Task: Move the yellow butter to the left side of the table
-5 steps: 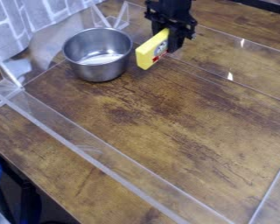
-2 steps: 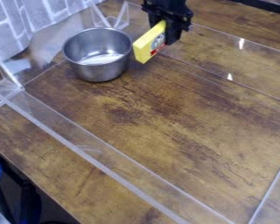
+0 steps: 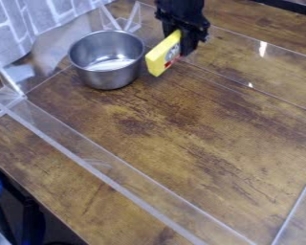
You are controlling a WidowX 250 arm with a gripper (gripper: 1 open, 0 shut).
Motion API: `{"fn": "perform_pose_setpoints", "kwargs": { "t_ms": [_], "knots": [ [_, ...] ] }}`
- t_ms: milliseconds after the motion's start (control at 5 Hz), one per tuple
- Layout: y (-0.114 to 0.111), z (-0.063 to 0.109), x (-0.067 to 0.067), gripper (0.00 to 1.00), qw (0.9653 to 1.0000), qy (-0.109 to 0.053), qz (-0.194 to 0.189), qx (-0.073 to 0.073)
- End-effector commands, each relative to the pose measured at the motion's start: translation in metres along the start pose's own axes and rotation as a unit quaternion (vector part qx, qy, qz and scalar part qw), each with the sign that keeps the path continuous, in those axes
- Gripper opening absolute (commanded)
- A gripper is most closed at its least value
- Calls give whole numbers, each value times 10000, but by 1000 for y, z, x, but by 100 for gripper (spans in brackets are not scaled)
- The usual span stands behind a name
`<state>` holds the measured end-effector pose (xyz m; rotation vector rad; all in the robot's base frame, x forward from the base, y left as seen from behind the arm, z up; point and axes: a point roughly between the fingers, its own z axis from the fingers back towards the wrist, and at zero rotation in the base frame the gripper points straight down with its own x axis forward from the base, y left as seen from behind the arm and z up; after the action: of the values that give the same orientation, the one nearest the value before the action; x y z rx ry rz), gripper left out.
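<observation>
Clamped on the yellow butter [image 3: 164, 55], the gripper [image 3: 184, 38] has barely shifted (block tilted beside the steel bowl [image 3: 107, 57]), so placement on the table [image 3: 182, 134] remains undone.

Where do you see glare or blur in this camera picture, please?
Camera view: small white glare spots on the clear acrylic wall at right; soft sheen inside the steel bowl; the whole picture is low in detail, so the yellow butter label is unreadable and the dark gripper lacks detail.
</observation>
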<state>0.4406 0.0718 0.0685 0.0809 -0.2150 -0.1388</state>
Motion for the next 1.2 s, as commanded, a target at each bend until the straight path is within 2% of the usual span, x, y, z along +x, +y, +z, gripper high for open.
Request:
{"fn": "perform_pose_setpoints", "kwargs": {
  "t_ms": [0,200,800,1000],
  "knots": [
    [2,25,9,0,9991,-407,-27,88],
    [0,27,10,0,9987,-503,-93,82],
    [0,55,17,0,9960,-849,-230,125],
    [3,47,13,0,9962,-825,-226,158]
  ]
}}
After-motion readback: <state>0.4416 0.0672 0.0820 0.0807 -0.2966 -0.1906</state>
